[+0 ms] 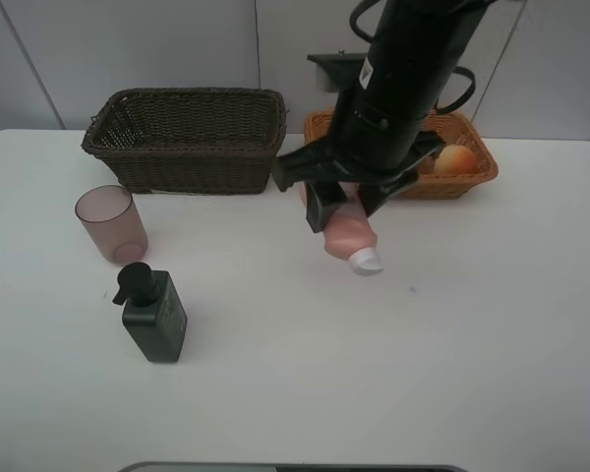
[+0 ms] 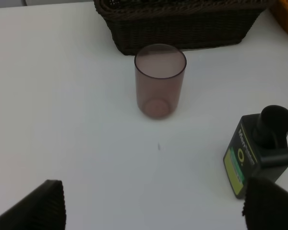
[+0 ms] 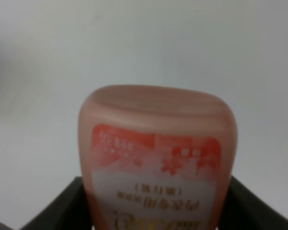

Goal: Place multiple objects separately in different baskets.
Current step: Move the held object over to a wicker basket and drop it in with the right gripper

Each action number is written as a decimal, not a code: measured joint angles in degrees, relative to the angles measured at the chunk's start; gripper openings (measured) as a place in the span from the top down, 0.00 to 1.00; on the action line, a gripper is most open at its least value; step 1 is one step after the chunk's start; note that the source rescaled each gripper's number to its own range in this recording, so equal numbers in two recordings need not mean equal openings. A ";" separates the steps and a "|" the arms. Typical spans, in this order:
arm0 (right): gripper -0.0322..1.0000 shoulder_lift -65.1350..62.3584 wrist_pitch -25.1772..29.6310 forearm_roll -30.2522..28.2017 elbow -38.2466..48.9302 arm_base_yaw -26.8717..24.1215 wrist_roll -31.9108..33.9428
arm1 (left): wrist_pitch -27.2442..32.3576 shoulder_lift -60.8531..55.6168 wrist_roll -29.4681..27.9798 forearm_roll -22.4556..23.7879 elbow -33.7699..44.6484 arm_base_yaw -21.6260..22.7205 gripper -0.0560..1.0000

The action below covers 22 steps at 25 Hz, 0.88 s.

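Note:
My right gripper [image 1: 346,206] is shut on the pink white-capped tube [image 1: 352,239] and holds it above the table, cap down, in front of the light orange-tan basket [image 1: 472,182]. In the right wrist view the tube [image 3: 158,153] sits between the fingers [image 3: 57,211]. A red-yellow peach-like fruit [image 1: 456,159] lies in that basket. The dark brown basket [image 1: 187,138] stands at the back left. The pinkish cup [image 1: 110,223] and the black pump bottle [image 1: 153,315] stand on the table at the left. My left gripper [image 2: 156,211] is open and empty, short of the cup [image 2: 159,79] and bottle [image 2: 257,153]. The orange and the green fruit are hidden.
The right arm [image 1: 403,69] covers most of the light basket. The dark basket [image 2: 182,24] stands just behind the cup in the left wrist view. The white table [image 1: 423,374] reaches to the wall at the back.

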 joint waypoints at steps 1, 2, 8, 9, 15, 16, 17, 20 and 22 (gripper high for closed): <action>0.96 1.22 0.31 0.00 -1.64 0.00 -0.61 | 0.00 0.00 0.00 0.00 0.00 0.00 0.04; 0.96 2.55 0.62 0.00 -3.71 0.00 -1.40 | 0.00 0.00 0.00 0.00 0.00 0.00 0.04; 0.96 10.75 1.15 -0.51 -18.06 0.00 -4.72 | 0.00 0.00 0.00 0.00 0.00 0.00 0.04; 0.96 12.19 1.15 -0.51 -20.22 0.00 -5.35 | 0.00 0.00 0.00 0.00 0.00 0.00 0.04; 0.96 18.50 -3.00 -1.11 -31.38 -1.09 -7.34 | 0.00 0.00 0.00 0.00 0.00 0.00 0.04; 0.96 19.01 -5.04 -1.75 -31.87 -1.26 -7.34 | 0.00 0.00 0.00 0.00 0.00 0.00 0.04; 0.96 19.31 -7.01 -2.49 -32.06 -1.52 -7.39 | 0.00 0.00 0.00 0.00 0.00 0.00 0.04; 0.96 20.10 -14.61 -4.70 -32.17 -2.21 -7.39 | 0.00 0.00 0.00 0.00 0.00 0.00 0.04; 0.96 20.46 -19.48 -5.00 -32.35 -2.66 -7.39 | 0.00 0.00 0.00 0.00 0.00 0.00 0.04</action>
